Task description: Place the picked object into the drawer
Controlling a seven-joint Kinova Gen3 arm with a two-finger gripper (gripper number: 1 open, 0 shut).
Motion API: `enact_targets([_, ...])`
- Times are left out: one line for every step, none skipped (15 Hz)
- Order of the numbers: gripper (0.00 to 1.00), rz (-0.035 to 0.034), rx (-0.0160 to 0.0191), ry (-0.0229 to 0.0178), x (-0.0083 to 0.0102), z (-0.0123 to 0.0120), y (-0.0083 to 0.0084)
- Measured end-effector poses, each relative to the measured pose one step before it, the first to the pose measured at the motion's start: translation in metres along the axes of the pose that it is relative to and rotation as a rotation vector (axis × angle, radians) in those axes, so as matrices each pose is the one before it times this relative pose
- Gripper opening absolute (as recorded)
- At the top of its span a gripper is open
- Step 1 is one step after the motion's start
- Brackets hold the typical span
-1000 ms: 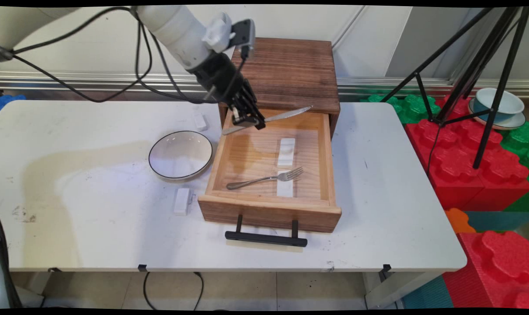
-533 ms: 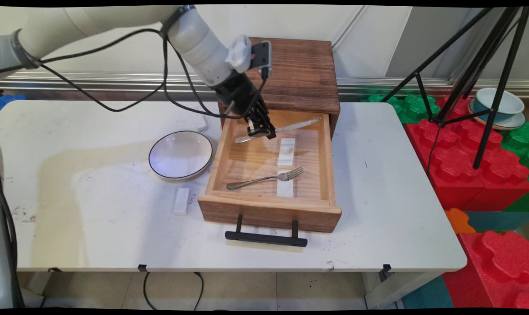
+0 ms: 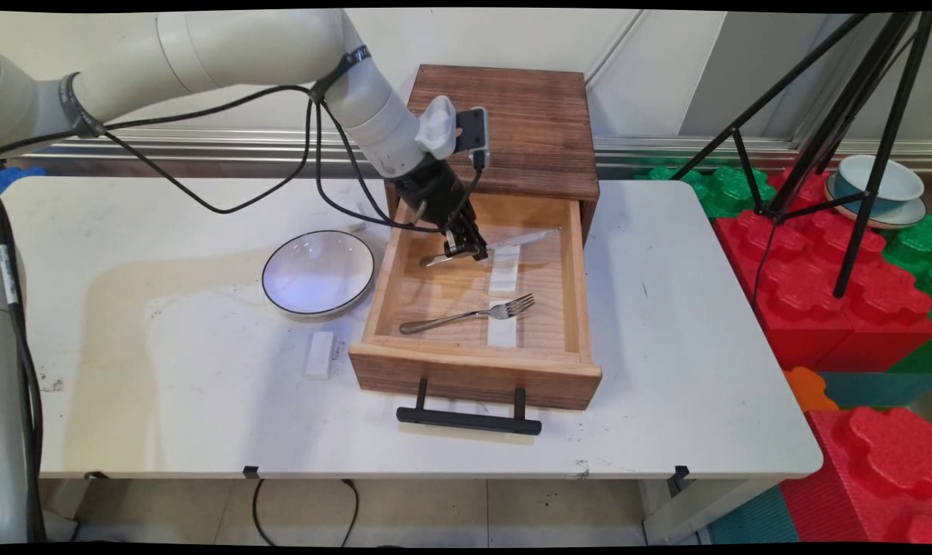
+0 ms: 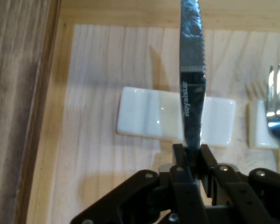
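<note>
Lower now, mid-frame, the claw (image 3: 467, 250) pinches the knife (image 4: 192, 70) over the white rest (image 4: 149, 119) – a loose pinch could tip it into the drawer (image 3: 473, 362)

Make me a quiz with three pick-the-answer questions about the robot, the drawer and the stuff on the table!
1. Where does the silver metal fork lie?
A. in the open light wooden drawer
B. in the bowl
C. on the floor

2. What colour is the rim of the round white bowl on the white table?
A. red
B. black
C. green

3. What is the robot's black gripper doing?
A. hanging open with nothing in it
B. gripping the drawer's handle
C. gripping a silver serrated knife

Answers:
1. A, the fork lies on the drawer's floor, its tines over a small white rest.
2. B, a thin black line runs round the bowl's edge.
3. C, the hand view shows the jaws closed on the knife, its blade over another white ceramic rest.
</note>
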Motion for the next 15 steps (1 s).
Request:
enact_targets([0.00,-0.00336,-0.00045,-0.00427,-0.00189,0.00437,-0.00075])
enact_targets([0.00,-0.00328,-0.00017,-0.00399,-0.00178,0.00413,-0.00066])
enact_targets([0.00,-0.00197,0.00023,-0.00315,-0.00141,0.00329,-0.00060])
enact_targets([0.00,-0.00202,0.00072,-0.00356,-0.00154,0.00349,-0.00083])
enact_targets([0.00,-0.00207,0.00085,-0.00272,-0.00137,0.00314,-0.00097])
enact_targets([0.00,-0.00175,0.00047,-0.00219,-0.00113,0.00244,-0.00080])
enact_targets([0.00,-0.00111,0.00030,-0.00074,-0.00060,0.00153,-0.00056])
enact_targets([0.00,-0.00154,0.00008,-0.00125,-0.00077,0.00203,-0.00075])
enact_targets([0.00,-0.00105,0.00049,-0.00070,-0.00064,0.00212,-0.00087])
enact_targets([0.00,-0.00126,0.00105,-0.00061,-0.00065,0.00165,-0.00081])
enact_targets([0.00,-0.00081,0.00165,-0.00005,-0.00043,0.00119,-0.00067])
enact_targets([0.00,-0.00093,0.00102,0.00022,-0.00011,0.00058,-0.00035])
enact_targets([0.00,-0.00164,0.00159,0.00053,-0.00022,0.00067,-0.00055])
enact_targets([0.00,-0.00145,0.00148,0.00146,0.00001,0.00062,-0.00040])
enact_targets([0.00,-0.00131,0.00094,0.00158,0.00010,0.00024,-0.00015])
